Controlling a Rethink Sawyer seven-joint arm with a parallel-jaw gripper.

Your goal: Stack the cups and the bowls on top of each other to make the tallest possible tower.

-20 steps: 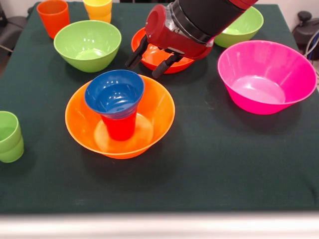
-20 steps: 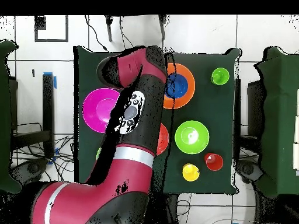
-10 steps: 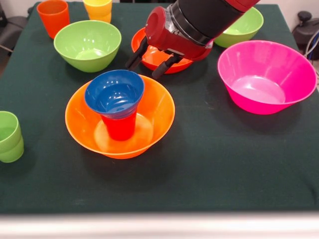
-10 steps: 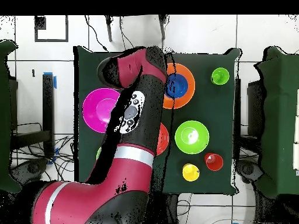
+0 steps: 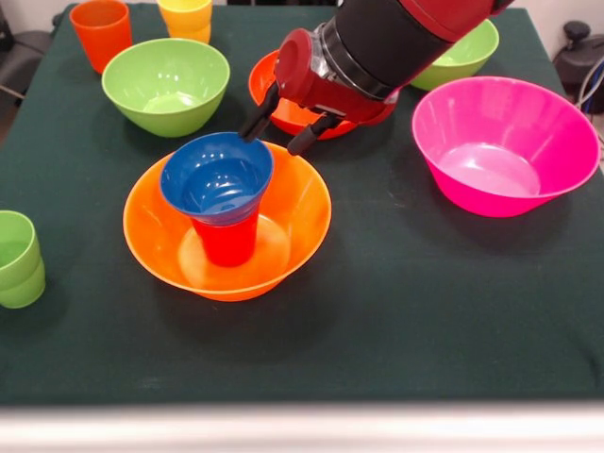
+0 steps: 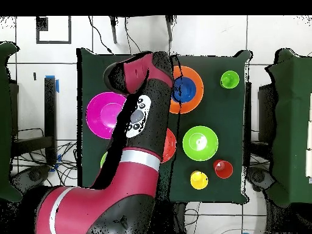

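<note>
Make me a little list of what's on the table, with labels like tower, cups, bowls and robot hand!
tower: blue bowl on red cup, standing in orange bowl
gripper: open, empty, just behind the blue bowl's rim
green cups: stacked at the front view's left edge
other cups: orange cup, yellow cup
other bowls: pink bowl, green bowl, second green bowl, red-orange bowl partly behind the arm

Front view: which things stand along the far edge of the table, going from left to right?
Orange cup → yellow cup → arm with the gripper → light green bowl, partly hidden behind the arm.
</note>
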